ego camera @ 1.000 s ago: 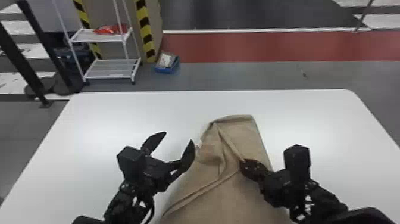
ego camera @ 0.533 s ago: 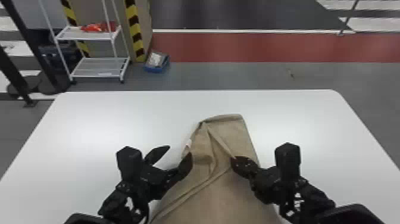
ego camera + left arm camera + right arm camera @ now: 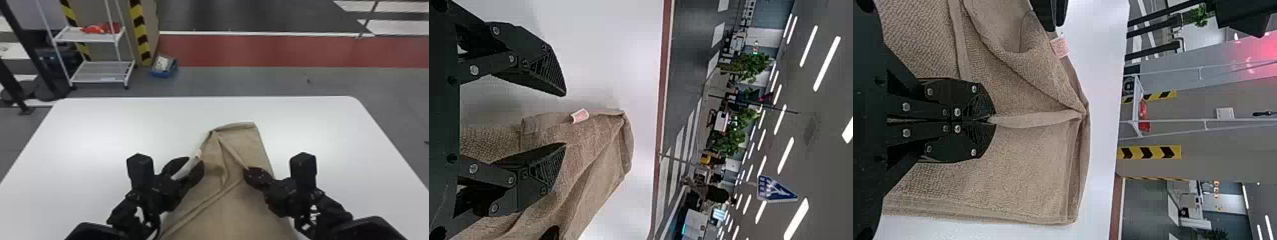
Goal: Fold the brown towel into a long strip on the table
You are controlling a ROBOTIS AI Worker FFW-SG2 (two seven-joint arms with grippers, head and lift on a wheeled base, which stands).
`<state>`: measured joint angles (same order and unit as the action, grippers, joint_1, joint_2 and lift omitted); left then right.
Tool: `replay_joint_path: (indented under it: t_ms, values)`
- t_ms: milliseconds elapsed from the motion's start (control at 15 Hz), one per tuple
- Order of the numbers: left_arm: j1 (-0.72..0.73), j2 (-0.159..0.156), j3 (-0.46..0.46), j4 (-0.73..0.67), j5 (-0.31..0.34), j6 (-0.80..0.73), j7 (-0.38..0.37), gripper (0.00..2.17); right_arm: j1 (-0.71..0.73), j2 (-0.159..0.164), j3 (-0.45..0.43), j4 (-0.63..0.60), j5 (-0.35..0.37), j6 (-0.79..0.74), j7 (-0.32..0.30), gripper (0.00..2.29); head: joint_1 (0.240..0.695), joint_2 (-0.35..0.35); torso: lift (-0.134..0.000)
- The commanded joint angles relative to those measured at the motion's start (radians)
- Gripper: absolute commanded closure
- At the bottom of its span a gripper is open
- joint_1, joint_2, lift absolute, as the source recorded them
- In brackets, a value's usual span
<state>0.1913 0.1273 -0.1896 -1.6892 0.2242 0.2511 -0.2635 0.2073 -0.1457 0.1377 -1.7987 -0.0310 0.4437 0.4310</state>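
Note:
The brown towel (image 3: 258, 207) lies on the white table, with a slanting fold across it and a bent far left corner. At its left edge, my left gripper (image 3: 195, 161) has its fingers apart beside a small white tag (image 3: 199, 153). In the left wrist view one finger of the left gripper (image 3: 564, 119) is over the towel (image 3: 594, 150), the other above bare table. My right gripper (image 3: 247, 169) is on the towel's right half. The right wrist view has the right gripper (image 3: 993, 120) shut on a narrow raised ridge of the towel (image 3: 1028, 175).
White table (image 3: 105, 134) surface surrounds the towel on its left, far and right sides. Beyond the far edge stand a white wire shelf (image 3: 100, 71) and a blue bin (image 3: 164, 68) on the floor.
My left gripper has come rightward to the towel's left edge and its fingers have drawn closer together. The right gripper keeps its hold in about the same spot. The head view has turned slightly right.

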Motion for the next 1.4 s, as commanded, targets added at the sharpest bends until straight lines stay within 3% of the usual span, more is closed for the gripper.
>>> replay_joint_path:
  t_ms: [0, 267, 533, 867, 1133, 1333]
  values:
    - [0.0, 0.002, 0.001, -0.01, -0.008, 0.055, -0.014, 0.64, -0.003, 0.0, -0.001, 0.009, -0.001, -0.009, 0.0, 1.66, 0.695, -0.019, -0.115]
    - [0.019, 0.008, 0.013, -0.05, -0.006, 0.092, -0.014, 0.73, -0.003, 0.003, -0.001, 0.016, -0.004, -0.009, 0.0, 1.66, 0.695, -0.021, -0.115]
    - [0.036, 0.003, 0.022, -0.079, -0.003, 0.086, 0.01, 1.71, -0.003, 0.005, -0.001, 0.016, -0.006, -0.009, -0.002, 1.66, 0.695, -0.013, -0.115]
    - [0.04, 0.009, 0.029, -0.113, -0.002, 0.104, 0.009, 1.79, 0.004, 0.005, -0.023, 0.015, -0.006, -0.027, -0.002, 1.66, 0.695, -0.014, -0.115]
    - [0.063, 0.005, 0.157, -0.216, 0.027, 0.132, 0.032, 1.79, 0.001, -0.002, -0.135, -0.024, -0.052, -0.03, 0.002, 1.66, 0.695, -0.014, -0.115]
    - [0.083, 0.006, 0.292, -0.294, 0.096, 0.153, 0.059, 1.79, -0.008, -0.011, -0.236, -0.039, -0.058, -0.018, 0.026, 1.66, 0.695, -0.004, -0.115]
